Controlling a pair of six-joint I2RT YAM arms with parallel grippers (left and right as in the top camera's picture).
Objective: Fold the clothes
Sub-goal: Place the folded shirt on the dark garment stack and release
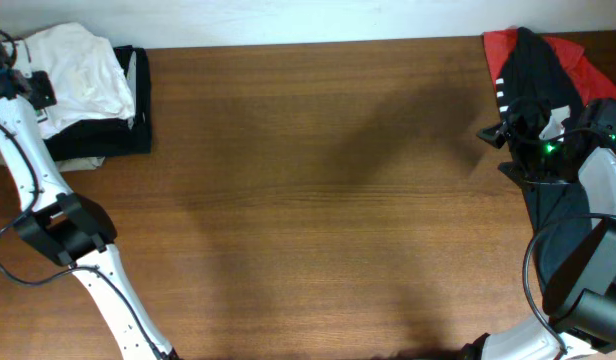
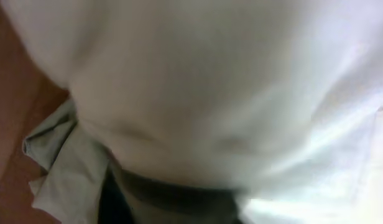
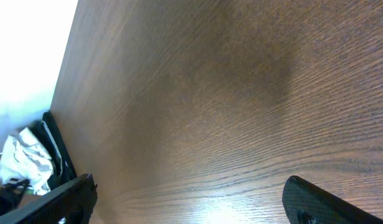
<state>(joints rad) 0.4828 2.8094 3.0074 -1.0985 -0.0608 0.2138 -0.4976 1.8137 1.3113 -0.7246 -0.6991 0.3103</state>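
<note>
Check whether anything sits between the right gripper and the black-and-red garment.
Nothing visible does. The right gripper hangs open and empty at the left edge of the black-and-red garment, with only bare table beside it.

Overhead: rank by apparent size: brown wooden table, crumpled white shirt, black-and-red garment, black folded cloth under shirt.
1. brown wooden table
2. black-and-red garment
3. crumpled white shirt
black folded cloth: mostly covered, can't rank against shirt.

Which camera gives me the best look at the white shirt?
The overhead view: the white shirt shows nearly whole, crumpled on dark clothes at upper left. The left wrist view is so close that the shirt is only a white blur; in the right wrist view the shirt is small and far off.
</note>
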